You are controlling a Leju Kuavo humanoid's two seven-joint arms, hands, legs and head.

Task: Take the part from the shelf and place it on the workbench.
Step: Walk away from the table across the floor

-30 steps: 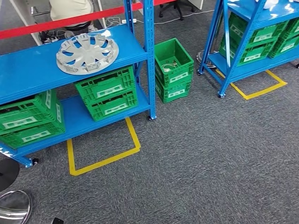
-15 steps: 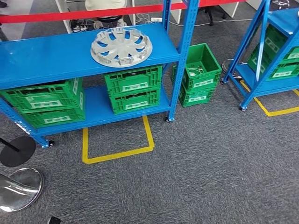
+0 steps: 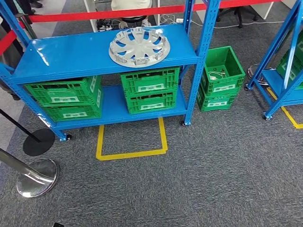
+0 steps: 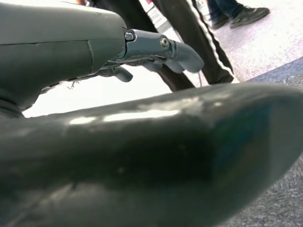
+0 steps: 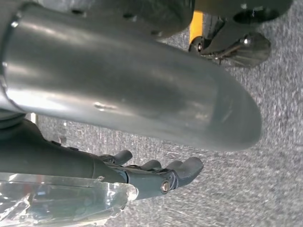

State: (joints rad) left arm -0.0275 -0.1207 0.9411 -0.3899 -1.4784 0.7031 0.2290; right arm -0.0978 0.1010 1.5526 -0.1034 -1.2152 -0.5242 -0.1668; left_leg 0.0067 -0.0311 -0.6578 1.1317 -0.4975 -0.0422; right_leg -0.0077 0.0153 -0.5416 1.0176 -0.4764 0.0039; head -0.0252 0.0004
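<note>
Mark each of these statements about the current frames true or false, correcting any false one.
1. The hubcap lies on the blue shelf's top level. True.
2. The right hand holds the hubcap. False: it holds nothing, hanging over the carpet.
3. Green crates sit on the lower level. True.
4. The yellow tape outline is on the shelf. False: it is on the carpet in front.
5. The left hand grips a crate. False: it holds nothing.

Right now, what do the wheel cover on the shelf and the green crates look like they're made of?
The wheel cover looks like silver-grey moulded plastic, matte with a dull sheen; painted metal can't be ruled out. The green crates look like moulded plastic, from their ribbed, slotted walls and even colour.
</note>
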